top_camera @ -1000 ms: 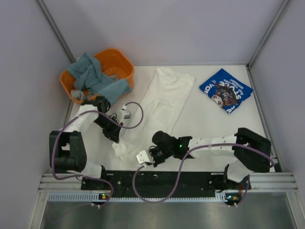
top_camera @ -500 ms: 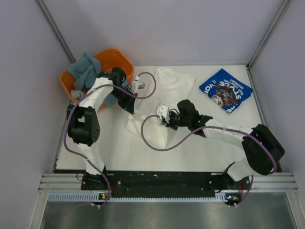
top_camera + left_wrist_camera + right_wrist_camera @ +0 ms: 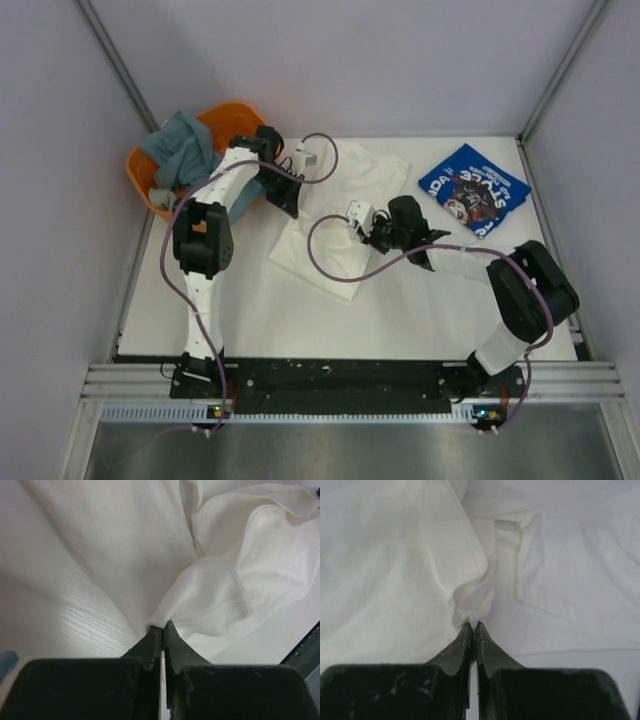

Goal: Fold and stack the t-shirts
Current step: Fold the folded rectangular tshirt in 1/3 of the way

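A white t-shirt [image 3: 325, 255] lies at mid-table, doubled over into a shorter shape. My left gripper [image 3: 292, 206] is at its left side, shut on a pinch of its hemmed edge [image 3: 210, 615]; the tips meet in the left wrist view [image 3: 163, 626]. At the shirt's right side, my right gripper [image 3: 370, 240] is shut on a bunched fold of the white cloth [image 3: 470, 602], its tips together in the right wrist view [image 3: 473, 625]. A folded royal-blue t-shirt [image 3: 473, 188] with white lettering lies at the back right, away from both grippers.
An orange basket [image 3: 255, 128] stands at the back left with teal cloth [image 3: 185, 150] spilling over its rim, right beside my left arm. Grey walls close in the white table [image 3: 450, 310] on three sides.
Both grippers have moved from the near edge toward the back, carrying the white t-shirt's near end with them. The shirt is now folded over itself and shorter.
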You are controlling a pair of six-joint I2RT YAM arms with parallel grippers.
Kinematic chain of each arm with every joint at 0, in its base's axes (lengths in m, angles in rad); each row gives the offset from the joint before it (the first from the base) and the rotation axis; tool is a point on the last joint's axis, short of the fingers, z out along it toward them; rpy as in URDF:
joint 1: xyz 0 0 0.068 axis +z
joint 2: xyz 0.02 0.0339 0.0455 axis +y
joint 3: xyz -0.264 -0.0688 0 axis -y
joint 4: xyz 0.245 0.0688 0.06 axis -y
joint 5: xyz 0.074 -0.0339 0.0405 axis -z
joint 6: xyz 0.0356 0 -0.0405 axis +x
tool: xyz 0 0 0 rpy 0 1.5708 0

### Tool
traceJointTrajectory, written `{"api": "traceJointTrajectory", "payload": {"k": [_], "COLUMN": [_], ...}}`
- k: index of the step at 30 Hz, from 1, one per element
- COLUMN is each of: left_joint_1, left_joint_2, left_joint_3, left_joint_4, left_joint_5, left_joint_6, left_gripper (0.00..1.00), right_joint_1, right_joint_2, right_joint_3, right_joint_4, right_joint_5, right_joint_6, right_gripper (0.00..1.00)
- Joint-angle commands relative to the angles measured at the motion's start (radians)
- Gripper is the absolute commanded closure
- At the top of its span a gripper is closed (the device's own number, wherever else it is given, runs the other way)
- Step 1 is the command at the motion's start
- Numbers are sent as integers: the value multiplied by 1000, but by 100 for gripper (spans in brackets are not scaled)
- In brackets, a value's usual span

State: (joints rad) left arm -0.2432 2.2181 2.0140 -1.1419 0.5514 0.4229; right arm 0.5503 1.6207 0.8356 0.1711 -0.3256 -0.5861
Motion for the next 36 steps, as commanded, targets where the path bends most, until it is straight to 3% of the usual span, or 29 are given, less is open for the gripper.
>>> {"api": "traceJointTrajectory", "payload": {"k": [1,13,15,16,18,22,26,31,36], "left_joint_1": [-13,-15,-15,-16,-18,-18,-30,-77,-114], "left_joint_2": [5,68,64,61,55,31,-53,-165,-239], "left_joint_3": [52,58,60,60,68,129,117,-87,-291], "left_joint_4": [71,154,189,201,223,219,179,31,273], "left_joint_5": [-13,-77,-67,-59,-56,-80,-38,-5,-172], "left_joint_6": [-41,-107,-113,-113,-107,-55,84,534,677], "left_gripper": [100,100,88,75,60,52,52,53,43], "right_joint_1": [-27,-41,-43,-43,-44,-75,-142,-184,-199], "right_joint_2": [15,80,117,132,172,215,159,19,34], "right_joint_3": [53,131,163,177,206,267,324,290,343], "right_joint_4": [73,-53,-90,-96,-101,-104,-123,-201,-331], "right_joint_5": [2,141,180,203,281,362,272,-19,-61], "right_joint_6": [-47,-107,-119,-123,-104,-45,119,258,521], "right_gripper": [100,100,100,99,84,51,46,43,44]}}
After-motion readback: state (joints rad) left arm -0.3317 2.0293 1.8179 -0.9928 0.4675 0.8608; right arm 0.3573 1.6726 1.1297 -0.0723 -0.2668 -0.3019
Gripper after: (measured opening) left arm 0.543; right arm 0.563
